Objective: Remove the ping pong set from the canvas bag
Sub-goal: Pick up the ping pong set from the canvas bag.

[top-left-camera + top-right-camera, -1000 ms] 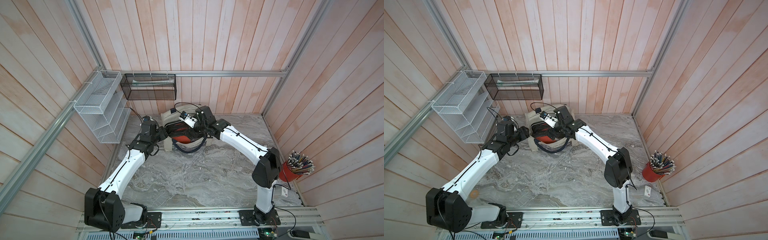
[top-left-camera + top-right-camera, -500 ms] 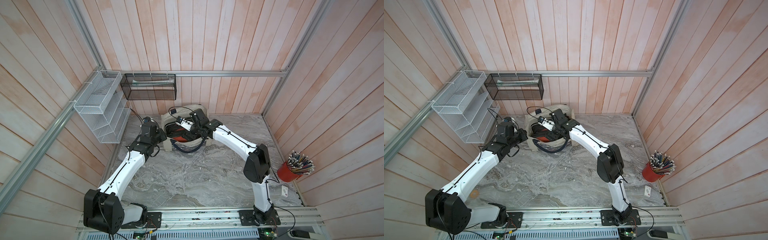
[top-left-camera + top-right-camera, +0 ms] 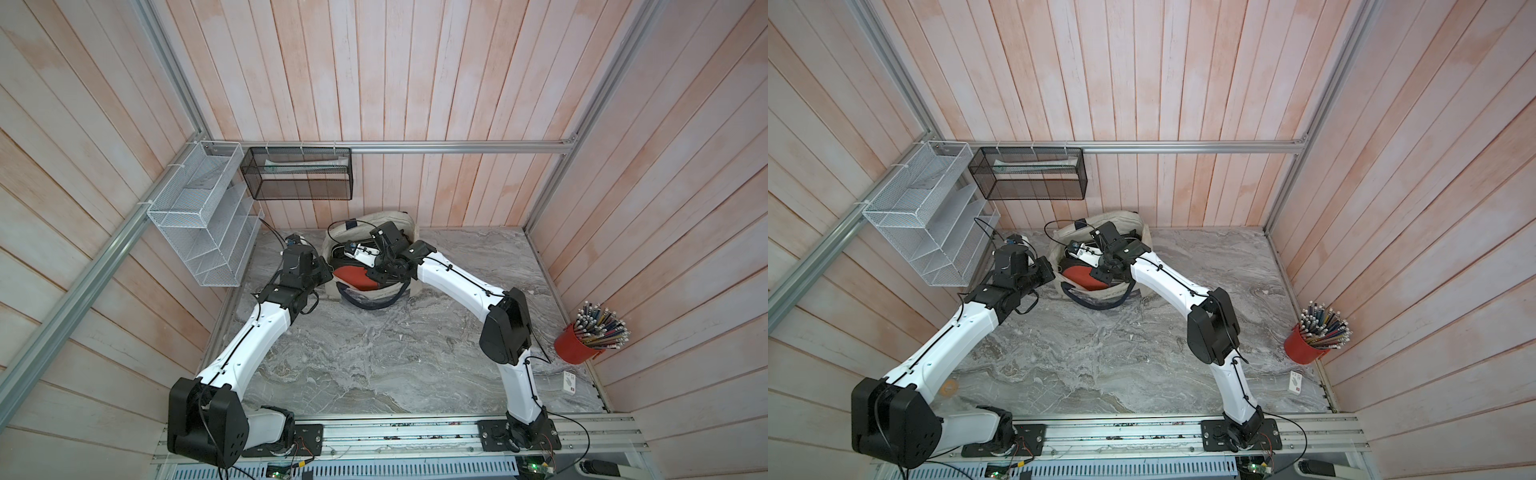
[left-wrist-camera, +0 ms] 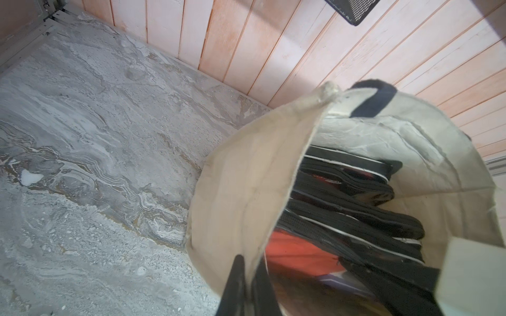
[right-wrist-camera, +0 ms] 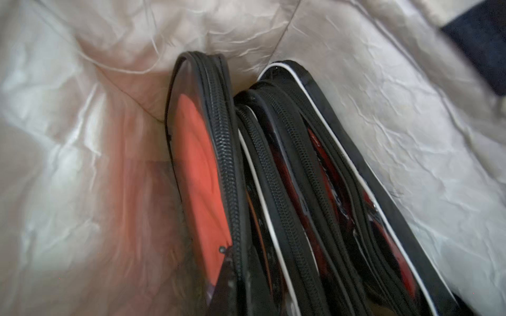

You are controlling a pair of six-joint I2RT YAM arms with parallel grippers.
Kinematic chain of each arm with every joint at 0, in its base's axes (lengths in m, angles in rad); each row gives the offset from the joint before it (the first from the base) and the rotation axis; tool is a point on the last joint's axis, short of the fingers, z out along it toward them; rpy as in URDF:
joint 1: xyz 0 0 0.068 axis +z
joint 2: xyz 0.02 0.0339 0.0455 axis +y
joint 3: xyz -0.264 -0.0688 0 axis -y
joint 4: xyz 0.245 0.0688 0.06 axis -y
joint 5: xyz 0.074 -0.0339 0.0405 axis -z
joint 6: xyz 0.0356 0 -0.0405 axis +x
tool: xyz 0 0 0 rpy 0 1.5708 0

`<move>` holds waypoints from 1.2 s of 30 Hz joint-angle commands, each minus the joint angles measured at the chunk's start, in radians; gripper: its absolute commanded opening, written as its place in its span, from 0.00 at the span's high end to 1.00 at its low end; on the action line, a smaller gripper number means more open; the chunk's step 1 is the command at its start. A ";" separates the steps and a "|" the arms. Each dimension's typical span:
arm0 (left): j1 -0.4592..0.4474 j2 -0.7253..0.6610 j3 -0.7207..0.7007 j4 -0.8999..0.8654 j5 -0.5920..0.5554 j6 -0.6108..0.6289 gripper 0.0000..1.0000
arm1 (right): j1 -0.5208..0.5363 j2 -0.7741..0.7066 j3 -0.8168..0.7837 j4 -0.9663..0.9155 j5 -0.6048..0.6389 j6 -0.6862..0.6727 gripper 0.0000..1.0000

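so the left claw [image 4: 246, 290] is pinched tight on the left rim of the canvas bag [image 4: 241, 175], the ping pong set [image 5: 208, 169] stands on edge inside, zippers up, and the right claw [image 3: 374, 272] sits closed right among the cases, can't tell if it's grabbed one

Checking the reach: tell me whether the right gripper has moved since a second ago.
Yes. In a top view the right gripper has shifted away from the red pencil cup, further across the canvas bag.
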 commanded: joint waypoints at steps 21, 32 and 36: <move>-0.001 0.004 -0.010 0.008 0.018 -0.017 1.00 | -0.039 -0.010 0.257 0.021 0.084 0.091 1.00; -0.001 0.020 0.002 0.011 0.013 -0.012 1.00 | -0.099 -0.116 0.188 0.114 0.058 0.186 1.00; -0.001 0.030 0.012 0.014 0.019 -0.015 1.00 | -0.131 -0.177 0.183 0.163 0.026 0.246 1.00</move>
